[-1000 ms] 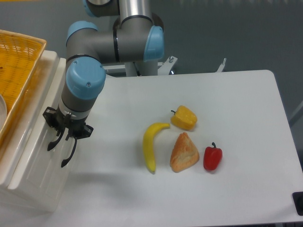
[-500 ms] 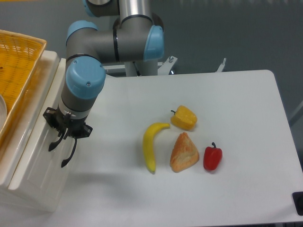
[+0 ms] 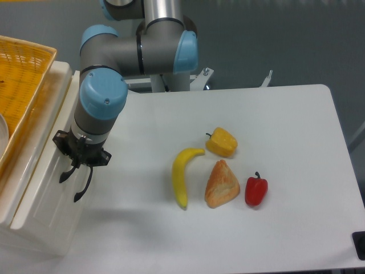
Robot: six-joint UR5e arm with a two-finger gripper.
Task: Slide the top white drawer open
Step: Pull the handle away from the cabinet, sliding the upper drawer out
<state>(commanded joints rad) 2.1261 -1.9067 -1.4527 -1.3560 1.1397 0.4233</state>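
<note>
The cream-white cabinet stands at the table's left edge, seen from above. The top white drawer (image 3: 41, 210) shows only as a glossy sloping front panel, and it looks closed. Its black handle is not clearly visible; I cannot make it out for certain against the black gripper and fingers. My gripper (image 3: 69, 189) points down right against the drawer front, its two black fingers (image 3: 83, 186) a small gap apart. I cannot tell whether they touch the handle. The lower drawer's black handle shows to the right of the top one.
A yellow woven basket (image 3: 20, 85) sits on top of the cabinet. On the white table (image 3: 285, 125) lie a banana (image 3: 182, 176), a yellow pepper (image 3: 222, 142), a bread piece (image 3: 222, 184) and a red pepper (image 3: 256, 190), all to the right of the arm.
The left finger has moved slightly inward toward the right one, narrowing the gap. The arm and the drawer have not visibly moved.
</note>
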